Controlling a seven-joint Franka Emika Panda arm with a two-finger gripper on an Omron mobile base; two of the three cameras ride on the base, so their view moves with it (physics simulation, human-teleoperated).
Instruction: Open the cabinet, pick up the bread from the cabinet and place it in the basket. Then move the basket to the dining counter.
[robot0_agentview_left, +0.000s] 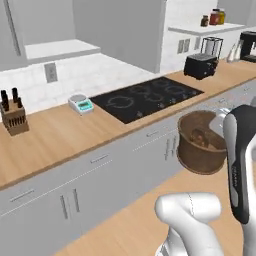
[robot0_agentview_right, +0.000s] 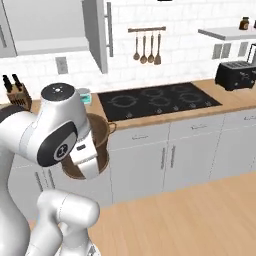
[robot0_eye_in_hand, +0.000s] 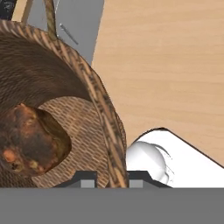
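The bread (robot0_eye_in_hand: 30, 140) lies inside the basket (robot0_agentview_left: 201, 142), so retrieval and placement appear complete. The gripper (robot0_eye_in_hand: 111, 178) has its jaws nearly closed across the basket wall, one fingertip inside and one outside. The basket hangs in the air in front of the lower drawers, off the worktop (robot0_agentview_left: 65, 135). Remaining: transport to the dining counter. The cabinet (robot0_agentview_right: 97, 32) door stands open. Nearby on the worktop are a knife block (robot0_agentview_left: 13, 117), scale (robot0_agentview_left: 81, 104), hob (robot0_agentview_left: 147, 97) and toaster (robot0_agentview_left: 200, 65). Nothing appears to block the basket.
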